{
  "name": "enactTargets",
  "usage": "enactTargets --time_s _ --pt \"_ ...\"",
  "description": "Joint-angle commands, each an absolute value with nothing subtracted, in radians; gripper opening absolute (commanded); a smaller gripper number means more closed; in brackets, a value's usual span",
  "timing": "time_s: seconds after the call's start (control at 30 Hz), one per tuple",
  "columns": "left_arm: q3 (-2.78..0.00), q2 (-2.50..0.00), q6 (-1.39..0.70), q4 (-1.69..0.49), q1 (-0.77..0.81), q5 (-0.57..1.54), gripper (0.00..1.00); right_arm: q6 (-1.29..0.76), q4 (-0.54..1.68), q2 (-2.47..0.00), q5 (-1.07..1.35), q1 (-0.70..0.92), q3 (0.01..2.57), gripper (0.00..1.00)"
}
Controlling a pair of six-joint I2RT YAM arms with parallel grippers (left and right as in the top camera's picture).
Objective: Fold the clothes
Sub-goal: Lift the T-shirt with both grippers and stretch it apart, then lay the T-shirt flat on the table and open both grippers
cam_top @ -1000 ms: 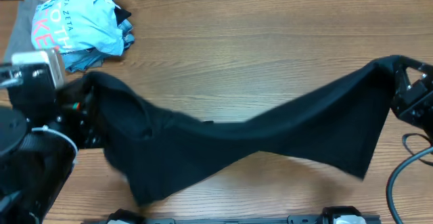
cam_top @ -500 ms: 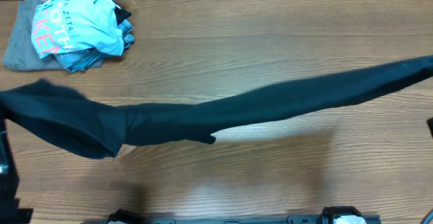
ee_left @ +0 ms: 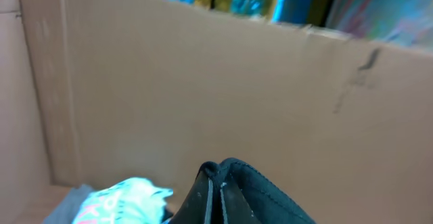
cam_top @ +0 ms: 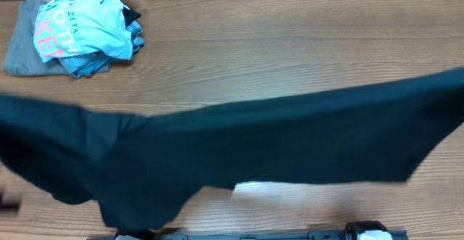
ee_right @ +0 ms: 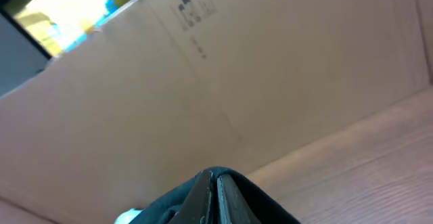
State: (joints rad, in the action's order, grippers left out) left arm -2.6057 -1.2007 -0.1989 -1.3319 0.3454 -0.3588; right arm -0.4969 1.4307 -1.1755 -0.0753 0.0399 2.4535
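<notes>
Black and limp, the black T-shirt (cam_top: 275, 138) spans the overhead view from the left edge to the right as one broad, blurred band. It appears to hang in the air above the table (cam_top: 290, 44), sagging lowest at the left.

It will likely handle as a light, floppy cloth. It has no stiffness to hold a shape, droops wherever it is unsupported, and can slide out of a shallow pinch. The safest holds are probably doubled fabric at a hem, shoulder or sleeve seam, taken at two points far apart so the cloth spreads flat.

Very little of the arms shows from overhead. In the wrist views, the left gripper (ee_left: 215, 195) has its fingers pressed together with black cloth bunched around and beside them. The right gripper (ee_right: 212, 198) looks the same, pinched on a fold that falls away to both sides. Each therefore seems to hold one end of the shirt (which part of it cannot be told), and both cameras look toward a cardboard wall (ee_left: 203, 82).

The light blue shirt (cam_top: 83, 22) lies on the grey garment (cam_top: 18, 48) at the far left corner, apart from the black one.
</notes>
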Motion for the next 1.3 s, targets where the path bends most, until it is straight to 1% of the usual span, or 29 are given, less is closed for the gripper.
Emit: enactTargets --time_s 0.0,0.17,0.4,0.43,0.47,0.5,0.53,0.57,0.6,0.63,0.67,0.7,0.73,0.77,0.8,0.93,1.27 --pt "-2.575 -1.419 -0.13 -1.306 0.347 -0.475 0.04 -0.495 1.415 -1.339 -0.15 0.038 2.454 0.04" --pt "-2.575 -1.704 -0.054 -1.212 0.33 -0.515 0.04 -0.49 1.353 -1.578 -0.164 0.035 2.454 0.04" --pt "-2.575 -2.098 -0.065 -1.127 0.239 -0.513 0.04 -0.491 1.272 -1.919 -0.164 -0.007 2.454 0.04" --pt "-2.575 -2.138 -0.073 -1.118 0.231 -0.507 0.09 -0.491 1.262 -1.963 -0.157 -0.015 2.454 0.04" --pt "-2.575 -2.184 -0.081 -1.107 0.22 -0.498 0.23 -0.491 1.251 -2.008 -0.15 -0.023 2.454 0.08" --pt "-2.575 -2.225 -0.094 -1.099 0.209 -0.495 0.38 -0.491 1.243 -2.046 -0.142 -0.032 2.454 0.19" --pt "-2.575 -2.266 -0.108 -1.092 0.199 -0.492 0.41 -0.491 1.235 -2.085 -0.133 -0.041 2.454 0.31" --pt "-2.575 -2.296 -0.122 -1.087 0.192 -0.488 0.48 -0.492 1.23 -2.12 -0.126 -0.05 2.454 0.47" --pt "-2.575 -2.328 -0.133 -1.084 0.185 -0.476 0.64 -0.495 1.228 -2.145 -0.123 -0.054 2.454 0.65" --pt "-2.575 -2.37 -0.138 -1.085 0.176 -0.444 0.85 -0.495 1.228 -2.189 -0.116 -0.064 2.454 0.68" --pt "-2.575 -2.386 -0.139 -1.092 0.174 -0.422 0.86 -0.494 1.233 -2.212 -0.114 -0.069 2.454 0.68" --pt "-2.575 -2.401 -0.139 -1.102 0.172 -0.399 0.92 -0.494 1.24 -2.228 -0.114 -0.073 2.454 0.69" --pt "-2.575 -2.41 -0.139 -1.111 0.172 -0.389 0.96 -0.493 1.251 -2.242 -0.115 -0.078 2.454 0.73" --pt "-2.575 -2.414 -0.139 -1.121 0.172 -0.384 1.0 -0.494 1.263 -2.252 -0.115 -0.082 2.454 0.86" --pt "-2.575 -2.414 -0.139 -1.129 0.174 -0.379 1.0 -0.494 1.275 -2.252 -0.111 -0.087 2.454 0.96" --pt "-2.584 -2.383 -0.147 -1.19 0.186 -0.372 1.0 -0.494 1.319 -2.23 -0.111 -0.096 2.455 1.0" --pt "-2.585 -2.164 -0.166 -1.404 0.237 -0.357 1.0 -0.494 1.464 -2.062 -0.076 -0.097 2.455 1.0"
